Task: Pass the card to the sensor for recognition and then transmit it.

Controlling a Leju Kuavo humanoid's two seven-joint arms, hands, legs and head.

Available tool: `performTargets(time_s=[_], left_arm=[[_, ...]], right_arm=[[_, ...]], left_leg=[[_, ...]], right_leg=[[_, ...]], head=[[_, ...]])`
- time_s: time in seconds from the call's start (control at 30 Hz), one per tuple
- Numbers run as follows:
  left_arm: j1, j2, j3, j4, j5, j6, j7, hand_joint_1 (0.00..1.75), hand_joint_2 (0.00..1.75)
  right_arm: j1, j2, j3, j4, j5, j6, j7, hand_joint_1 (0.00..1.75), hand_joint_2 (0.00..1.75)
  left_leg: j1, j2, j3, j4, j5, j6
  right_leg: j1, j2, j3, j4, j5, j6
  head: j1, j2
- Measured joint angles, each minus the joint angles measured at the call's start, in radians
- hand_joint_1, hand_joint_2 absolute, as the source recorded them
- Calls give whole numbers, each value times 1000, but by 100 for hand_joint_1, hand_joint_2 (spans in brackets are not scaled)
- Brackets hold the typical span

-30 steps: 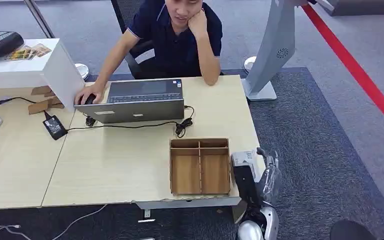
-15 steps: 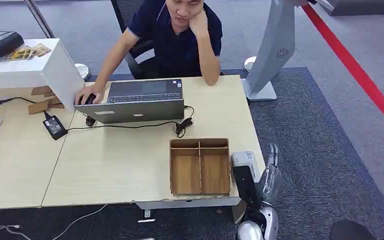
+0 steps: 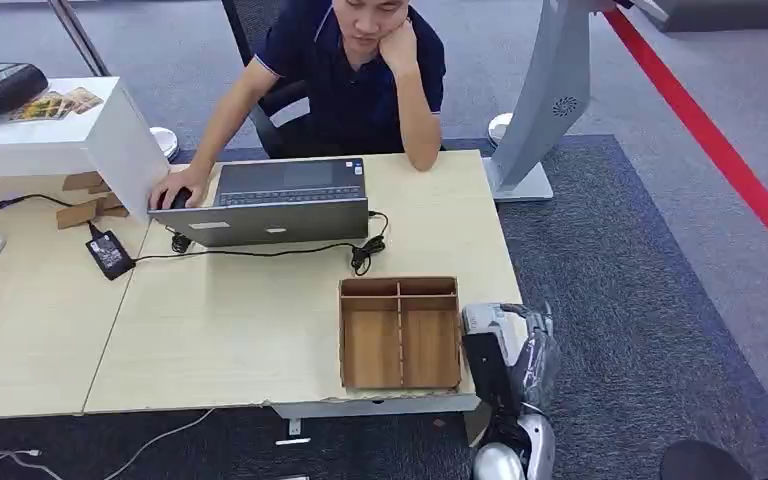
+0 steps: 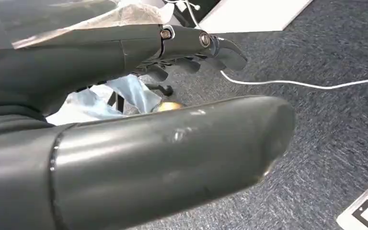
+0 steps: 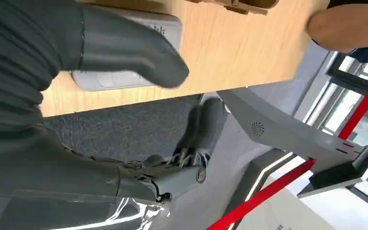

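The grey-white sensor box [image 3: 484, 318] lies at the table's front right corner, beside the wooden tray [image 3: 400, 283]. My right hand [image 3: 530, 348] hangs just off the table edge next to it, closing on it. In the right wrist view the thumb [image 5: 124, 48] lies across the sensor [image 5: 110, 80], while the darker fingers [image 5: 191, 143] stay apart over the carpet. Several colourful cards [image 3: 57, 103] rest on the white stand at the far left. My left hand [image 4: 139, 110] hangs over the carpet, fingers stretched out and holding nothing.
A person [image 3: 350, 70] sits behind the table [image 3: 240, 320] with one hand by the laptop [image 3: 275, 200]. A black adapter [image 3: 110, 252] and cable lie left of the laptop. A grey stand [image 3: 545, 100] rises at the right. A white cable [image 4: 306, 85] crosses the carpet.
My right hand's fingers, which pointed up and away from the table, have bent in toward the sensor. The person and table things have stayed put.
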Motion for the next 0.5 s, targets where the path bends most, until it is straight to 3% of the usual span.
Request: performTargets(time_s=[0.5], left_arm=[[0, 0, 4, 0, 0, 0, -4, 0, 0]], right_arm=[[4, -29, 50, 0, -26, 0, 18, 175, 175]], left_leg=[[0, 0, 0, 0, 0, 0]], right_leg=[[0, 0, 0, 0, 0, 0]], head=[[0, 0]])
